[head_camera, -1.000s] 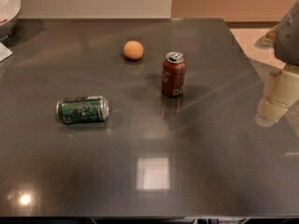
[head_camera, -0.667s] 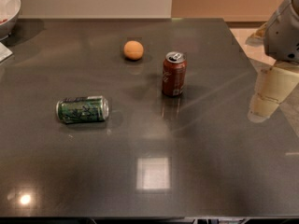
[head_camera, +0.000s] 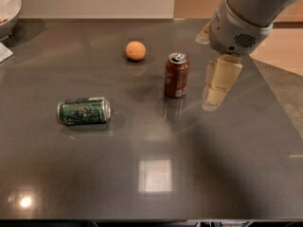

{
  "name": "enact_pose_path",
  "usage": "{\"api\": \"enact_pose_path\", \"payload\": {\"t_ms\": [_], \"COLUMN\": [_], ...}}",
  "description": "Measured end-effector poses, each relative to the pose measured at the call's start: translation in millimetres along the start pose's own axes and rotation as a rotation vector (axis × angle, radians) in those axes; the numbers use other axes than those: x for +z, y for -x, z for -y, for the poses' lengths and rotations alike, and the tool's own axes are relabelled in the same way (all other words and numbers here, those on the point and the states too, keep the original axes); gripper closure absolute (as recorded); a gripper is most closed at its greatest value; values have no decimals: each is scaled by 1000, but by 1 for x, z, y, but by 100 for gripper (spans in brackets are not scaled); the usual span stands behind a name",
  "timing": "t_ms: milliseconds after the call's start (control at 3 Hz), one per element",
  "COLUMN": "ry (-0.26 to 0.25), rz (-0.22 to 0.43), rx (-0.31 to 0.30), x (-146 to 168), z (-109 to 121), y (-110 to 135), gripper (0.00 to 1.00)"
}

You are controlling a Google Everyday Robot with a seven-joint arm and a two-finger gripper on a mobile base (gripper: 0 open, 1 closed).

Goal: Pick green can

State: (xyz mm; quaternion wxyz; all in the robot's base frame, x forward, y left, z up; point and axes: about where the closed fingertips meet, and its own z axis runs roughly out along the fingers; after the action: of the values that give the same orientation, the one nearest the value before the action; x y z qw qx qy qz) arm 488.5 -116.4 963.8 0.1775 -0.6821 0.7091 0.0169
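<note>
The green can [head_camera: 84, 110] lies on its side on the dark grey table [head_camera: 151, 141], left of centre, its silver ends facing left and right. My gripper [head_camera: 218, 84] hangs from the white arm over the right part of the table. It is far to the right of the green can, just right of the reddish-brown can, and holds nothing.
A reddish-brown can [head_camera: 176, 74] stands upright near the table's middle. An orange ball [head_camera: 135, 50] lies behind it to the left. A white bowl [head_camera: 7, 8] sits at the far left corner. The table's right edge runs diagonally beside the arm.
The arm and gripper have moved left and farther in over the table, toward the reddish-brown can. The cans and the ball have not moved.
</note>
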Motion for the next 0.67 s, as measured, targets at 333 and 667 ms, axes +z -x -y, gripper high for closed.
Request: {"api": "enact_pose_path", "payload": {"t_ms": [333, 667], "ry": [21, 41], "rz": [58, 89], "rx": [-96, -186], "x": [16, 28], "z": [13, 19], "y": [51, 96], "gripper": [0, 0]}}
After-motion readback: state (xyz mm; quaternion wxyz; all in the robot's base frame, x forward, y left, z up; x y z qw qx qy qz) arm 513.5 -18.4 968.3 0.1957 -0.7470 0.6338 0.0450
